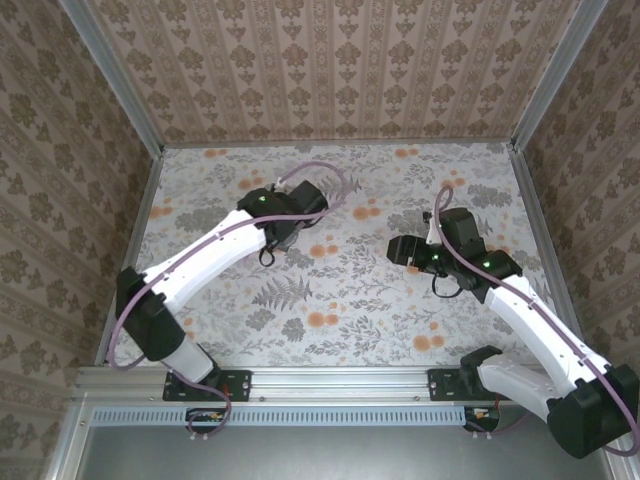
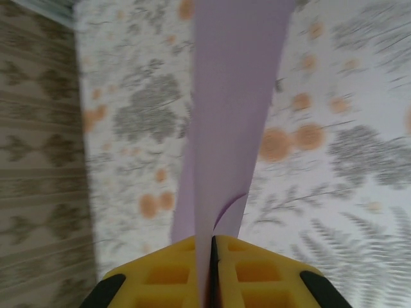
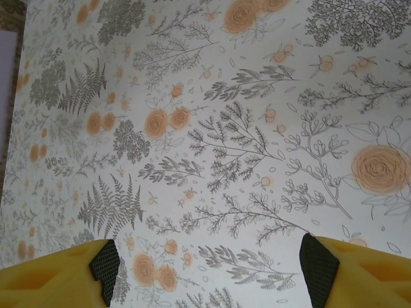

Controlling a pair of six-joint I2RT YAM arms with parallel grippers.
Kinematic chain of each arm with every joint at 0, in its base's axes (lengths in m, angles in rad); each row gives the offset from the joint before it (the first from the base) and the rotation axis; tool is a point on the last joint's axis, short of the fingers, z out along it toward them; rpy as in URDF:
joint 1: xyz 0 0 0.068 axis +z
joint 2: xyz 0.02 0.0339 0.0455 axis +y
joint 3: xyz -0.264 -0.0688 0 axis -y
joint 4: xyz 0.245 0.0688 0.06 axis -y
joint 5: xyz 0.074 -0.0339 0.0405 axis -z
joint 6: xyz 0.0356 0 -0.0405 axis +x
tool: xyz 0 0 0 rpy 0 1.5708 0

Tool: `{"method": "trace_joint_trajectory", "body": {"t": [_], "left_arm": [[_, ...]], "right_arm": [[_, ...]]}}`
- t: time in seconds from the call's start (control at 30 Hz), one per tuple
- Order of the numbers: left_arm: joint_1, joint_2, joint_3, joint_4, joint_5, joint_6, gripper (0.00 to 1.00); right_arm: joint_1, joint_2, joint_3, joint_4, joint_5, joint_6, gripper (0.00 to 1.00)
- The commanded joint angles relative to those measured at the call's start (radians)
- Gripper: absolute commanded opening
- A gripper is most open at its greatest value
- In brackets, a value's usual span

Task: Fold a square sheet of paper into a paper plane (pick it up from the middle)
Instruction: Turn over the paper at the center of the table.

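Observation:
The lilac sheet of paper [image 2: 234, 109], folded into a narrow layered strip, runs up from my left gripper [image 2: 212, 242] and out of the top of the left wrist view. Its far end is cut off, so I cannot tell whether it has a plane's point. The yellow fingers [image 2: 160, 276] are shut on its near end, and a curved flap edge shows just above them. From above, the left gripper [image 1: 275, 240] hangs over the table's left-middle, with the paper hidden under it. My right gripper [image 1: 402, 250] is right of centre. It [image 3: 212, 269] is open, with only tablecloth between its pads [image 3: 106, 266].
A floral tablecloth [image 1: 340, 300] covers the table. Wallpapered walls [image 1: 340, 60] close in the back and both sides. A metal rail [image 1: 330, 380] runs along the near edge by the arm bases. A pale lilac strip [image 3: 6, 77] shows at the left edge of the right wrist view.

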Motion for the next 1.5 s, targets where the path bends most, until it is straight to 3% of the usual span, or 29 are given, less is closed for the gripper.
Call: {"method": "trace_joint_trajectory", "body": {"t": [0.0,0.1,0.33,0.8,1.23,1.47], "left_arm": [[-0.022,0.099,0.008,-0.148,-0.208,-0.036,0.11],[-0.042,0.193,-0.001,-0.138,-0.219,-0.076,0.11],[-0.08,0.341,-0.06,0.05,-0.112,-0.067,0.11],[-0.097,0.42,-0.1,0.309,0.198,-0.036,0.15],[-0.083,0.423,-0.121,0.493,0.466,0.015,0.3],[-0.032,0.343,-0.215,0.616,0.65,0.03,0.46]], "right_arm": [[-0.003,-0.033,-0.029,-0.075,0.03,0.033,0.78],[-0.003,-0.054,-0.043,-0.081,0.031,0.047,0.78],[-0.003,-0.068,-0.042,-0.123,0.046,0.056,0.78],[-0.004,-0.046,-0.074,-0.111,0.053,0.059,0.78],[-0.009,-0.087,-0.097,-0.187,0.062,0.11,0.78],[-0.011,-0.079,-0.094,-0.203,0.052,0.12,0.78]]}}
